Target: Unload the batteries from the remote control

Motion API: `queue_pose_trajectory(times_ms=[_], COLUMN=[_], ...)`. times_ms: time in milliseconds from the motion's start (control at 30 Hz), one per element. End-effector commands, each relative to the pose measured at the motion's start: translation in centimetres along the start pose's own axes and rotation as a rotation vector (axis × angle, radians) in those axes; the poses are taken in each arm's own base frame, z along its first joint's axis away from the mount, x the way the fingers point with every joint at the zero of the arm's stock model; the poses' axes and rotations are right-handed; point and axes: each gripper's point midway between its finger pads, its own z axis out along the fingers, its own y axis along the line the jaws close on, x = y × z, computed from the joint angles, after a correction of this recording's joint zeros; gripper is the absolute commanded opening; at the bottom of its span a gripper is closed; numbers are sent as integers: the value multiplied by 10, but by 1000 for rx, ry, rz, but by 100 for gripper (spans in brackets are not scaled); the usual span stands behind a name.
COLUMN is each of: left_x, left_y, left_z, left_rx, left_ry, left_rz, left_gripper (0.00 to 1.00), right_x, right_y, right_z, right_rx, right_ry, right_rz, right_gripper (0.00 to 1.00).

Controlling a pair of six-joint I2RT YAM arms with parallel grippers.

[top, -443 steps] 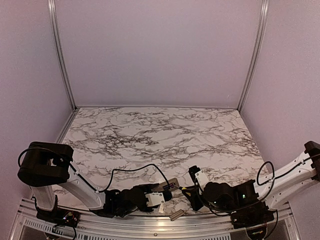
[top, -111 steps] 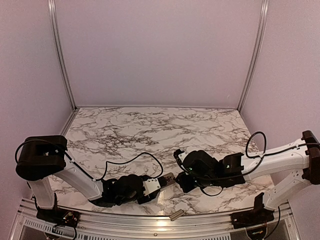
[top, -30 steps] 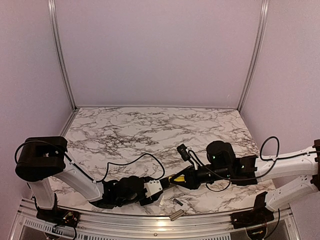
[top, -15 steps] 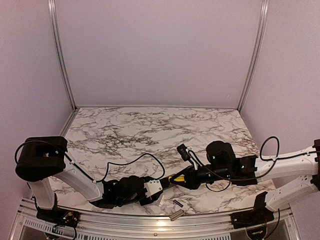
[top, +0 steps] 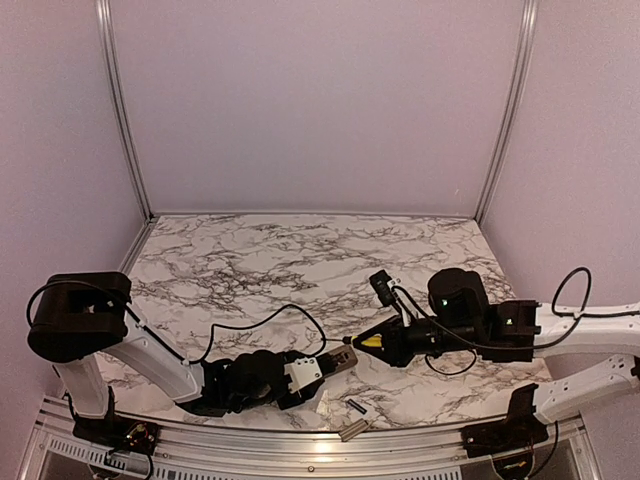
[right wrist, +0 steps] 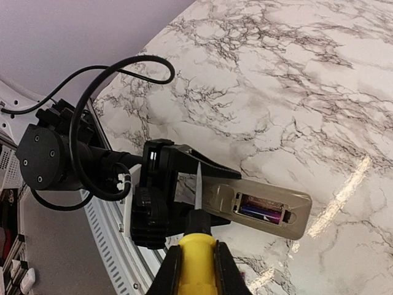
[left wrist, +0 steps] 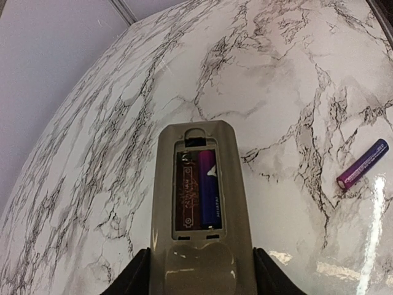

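Observation:
The remote control [left wrist: 199,203] lies back-up in my left gripper [left wrist: 199,284], which is shut on its near end. Its battery recess is open. One purple battery [left wrist: 207,187] sits in the right slot and the left slot is bare. A second battery [left wrist: 362,164] lies loose on the marble to the right, also in the top view [top: 356,406]. My right gripper [right wrist: 196,270] is shut on a yellow-handled screwdriver [right wrist: 196,255], whose blade points at the remote [right wrist: 264,212] from a short way off. In the top view the right gripper [top: 387,343] is just right of the remote [top: 340,360].
A flat grey-beige cover piece [top: 353,431] lies on the metal rail at the table's near edge. The left arm's black cable [top: 270,325] loops over the marble. Side walls and metal posts [top: 120,110] close in the table.
My right arm has drawn back to the right with the screwdriver, away from the remote. The loose battery has stayed where it lay. The left gripper still holds the remote.

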Motion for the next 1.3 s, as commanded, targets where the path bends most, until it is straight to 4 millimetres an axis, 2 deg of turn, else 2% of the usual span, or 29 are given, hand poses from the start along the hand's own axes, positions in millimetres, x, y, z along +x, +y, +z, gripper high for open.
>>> queue_pose_trajectory(times_ms=[0,200,367,567,767,900,1100,1267], left_x=[-17,-22,-22,-23,-24,-24,-20,-20], left_y=[17,29,32,9,-12,-24,-38,-42], left_z=[-7,-14,-17,-18,-20,-23,-29,-34], left_rx=[-66,-117,-133,6,127,199,279,311], left_ry=[-59,-81,-91,-96,-105,-108,-114,-128], left_rz=[-37,-60,-67,-38,-19,-1,32,44], left_gripper=[0,0,0,0,0,0,0,0], right_x=[-12,-13,-4,1,5,6,31,40], right_y=[-9,-12,-19,-4,19,12,25,27], right_z=[-18,-35,-44,-48,-49,-47,-36,-35], right_rx=[106,135,209,194,150,237,142,126], right_ry=[-27,-51,35,148,251,290,385,428], right_rz=[-1,51,90,-8,-189,-290,-387,-449], right_gripper=[0,0,0,0,0,0,0,0])
